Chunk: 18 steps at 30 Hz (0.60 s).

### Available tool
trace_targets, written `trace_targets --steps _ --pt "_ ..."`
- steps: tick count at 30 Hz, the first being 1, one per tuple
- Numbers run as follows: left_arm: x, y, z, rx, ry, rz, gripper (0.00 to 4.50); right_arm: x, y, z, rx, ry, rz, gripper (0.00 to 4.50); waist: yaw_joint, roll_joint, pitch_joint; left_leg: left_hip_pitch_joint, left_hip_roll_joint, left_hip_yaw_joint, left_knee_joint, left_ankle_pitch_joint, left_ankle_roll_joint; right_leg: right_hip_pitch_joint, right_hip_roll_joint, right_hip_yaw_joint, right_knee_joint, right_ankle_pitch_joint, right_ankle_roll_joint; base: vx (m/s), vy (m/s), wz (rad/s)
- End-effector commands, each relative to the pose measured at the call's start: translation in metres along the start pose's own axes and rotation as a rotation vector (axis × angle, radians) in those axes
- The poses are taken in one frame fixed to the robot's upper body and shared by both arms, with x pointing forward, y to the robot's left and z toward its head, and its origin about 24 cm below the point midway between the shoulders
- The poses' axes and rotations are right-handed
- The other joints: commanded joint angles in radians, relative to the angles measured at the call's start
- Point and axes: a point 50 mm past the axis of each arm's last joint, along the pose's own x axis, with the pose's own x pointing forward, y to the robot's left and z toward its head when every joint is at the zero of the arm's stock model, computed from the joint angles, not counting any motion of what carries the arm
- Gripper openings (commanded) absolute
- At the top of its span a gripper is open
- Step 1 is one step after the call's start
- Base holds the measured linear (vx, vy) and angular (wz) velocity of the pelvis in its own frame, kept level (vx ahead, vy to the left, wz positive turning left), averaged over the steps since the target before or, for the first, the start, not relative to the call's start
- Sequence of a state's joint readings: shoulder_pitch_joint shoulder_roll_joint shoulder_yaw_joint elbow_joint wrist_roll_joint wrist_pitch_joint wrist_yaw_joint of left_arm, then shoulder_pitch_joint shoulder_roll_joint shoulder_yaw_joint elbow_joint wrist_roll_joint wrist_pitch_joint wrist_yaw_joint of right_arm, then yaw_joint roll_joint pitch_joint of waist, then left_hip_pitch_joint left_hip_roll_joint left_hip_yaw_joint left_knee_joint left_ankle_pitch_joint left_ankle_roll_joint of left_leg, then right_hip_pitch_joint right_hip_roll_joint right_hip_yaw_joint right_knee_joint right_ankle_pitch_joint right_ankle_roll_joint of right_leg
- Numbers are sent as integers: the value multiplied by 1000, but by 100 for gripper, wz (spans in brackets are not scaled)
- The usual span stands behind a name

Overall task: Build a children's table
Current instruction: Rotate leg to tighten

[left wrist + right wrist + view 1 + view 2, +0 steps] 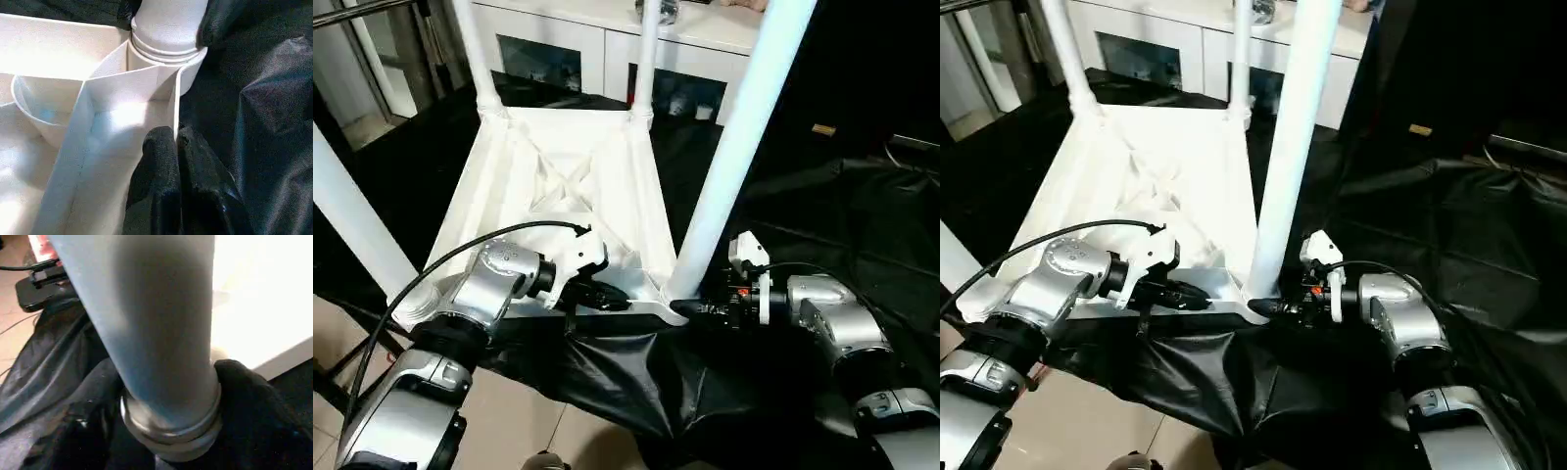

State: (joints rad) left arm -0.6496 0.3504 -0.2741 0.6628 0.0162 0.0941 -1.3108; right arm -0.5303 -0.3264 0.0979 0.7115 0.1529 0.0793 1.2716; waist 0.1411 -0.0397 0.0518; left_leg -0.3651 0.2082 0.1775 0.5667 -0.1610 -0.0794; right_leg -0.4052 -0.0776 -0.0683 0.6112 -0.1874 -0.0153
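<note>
The tabletop lies upside down on black cloth, legs up. Our left end effector, fingers together, presses its rim; our right end effector clasps the near leg at its base. The plastic looks light, stiff and slick, so we judge low holds near the socket best.

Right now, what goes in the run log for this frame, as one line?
stage: table upside down, legs in | left gripper: shut, at tabletop near edge | right gripper: around near-right leg base | surface: black cloth
</note>
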Motion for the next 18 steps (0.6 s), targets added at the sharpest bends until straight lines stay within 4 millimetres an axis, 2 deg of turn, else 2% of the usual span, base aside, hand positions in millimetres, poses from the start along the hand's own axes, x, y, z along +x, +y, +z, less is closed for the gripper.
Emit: trace_targets --steps 1,3,5,18 --pt "7 -2 8 26 -24 2 0 15 6 -2 -2 30 47 275 -2 -2 -65 11 29 1 -56 -201 37 54 -65 42 -64 -139 -232 0 0 0" --pt "8 -2 8 26 -26 1 0 16 7 -3 8 26 46 268 -2 1 -63 11 29 0 -58 -212 34 53 -66 42 -67 -165 -225 0 0 0" --pt "9 -3 8 25 -29 1 0 17 8 -3 20 21 59 264 -1 -1 -63 12 29 0 -58 -219 31 53 -67 42 -68 -186 -218 0 0 0" --pt "9 -3 7 23 -30 17 0 18 10 -5 25 20 63 262 0 -1 -66 11 28 0 -56 -195 37 54 -65 42 -64 -143 -224 0 0 0"
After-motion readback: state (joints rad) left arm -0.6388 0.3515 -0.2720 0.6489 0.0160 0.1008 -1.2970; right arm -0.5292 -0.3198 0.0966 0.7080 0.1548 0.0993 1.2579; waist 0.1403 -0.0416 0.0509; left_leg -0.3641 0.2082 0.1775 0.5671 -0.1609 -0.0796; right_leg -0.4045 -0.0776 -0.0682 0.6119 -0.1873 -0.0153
